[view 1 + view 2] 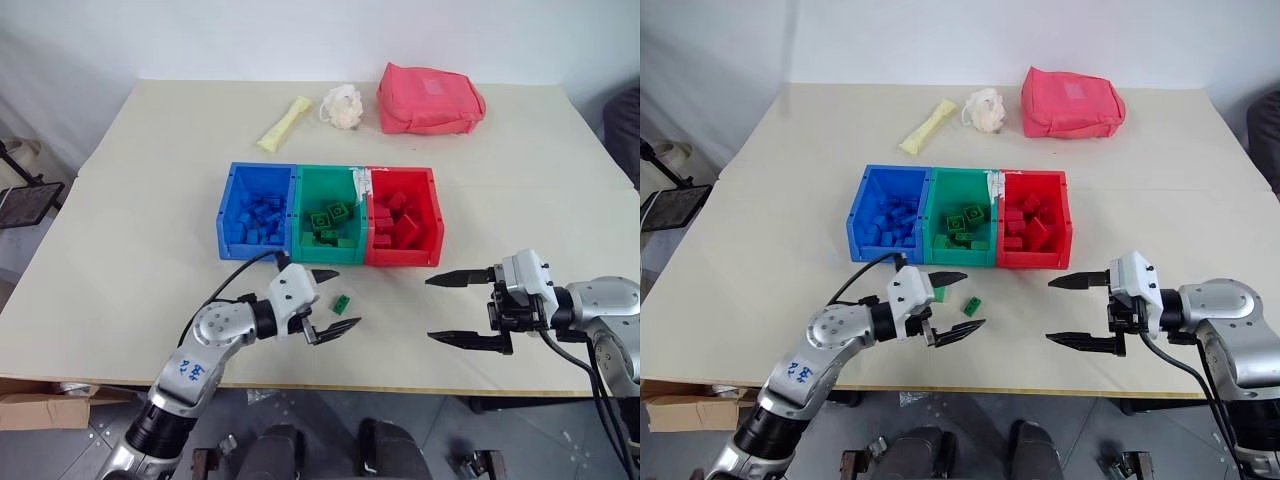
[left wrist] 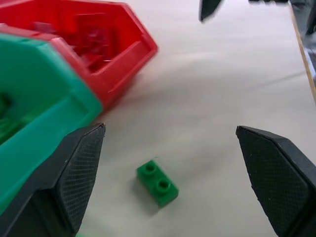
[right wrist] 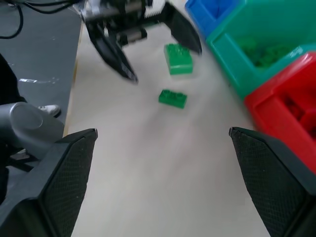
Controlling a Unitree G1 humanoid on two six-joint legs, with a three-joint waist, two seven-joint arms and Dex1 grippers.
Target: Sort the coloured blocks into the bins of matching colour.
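Note:
Three joined bins stand mid-table: blue [image 1: 250,251], green [image 1: 330,256] and red [image 1: 403,258], each holding several blocks of its own colour. A small green two-stud block [image 1: 342,303] lies on the table just in front of the green bin. My left gripper [image 1: 348,298] is open, its fingers either side of that block [image 2: 158,183] and not touching it. A larger green block [image 3: 178,58] lies close by, beside the left gripper's fingers. My right gripper [image 1: 429,309] is open and empty, in front of the red bin and pointing left.
At the table's far side lie a pink-red pouch [image 1: 430,98], a white crumpled wad [image 1: 343,105] and a pale yellow wrapper [image 1: 284,124]. The table's front edge [image 1: 400,386] runs just below both grippers.

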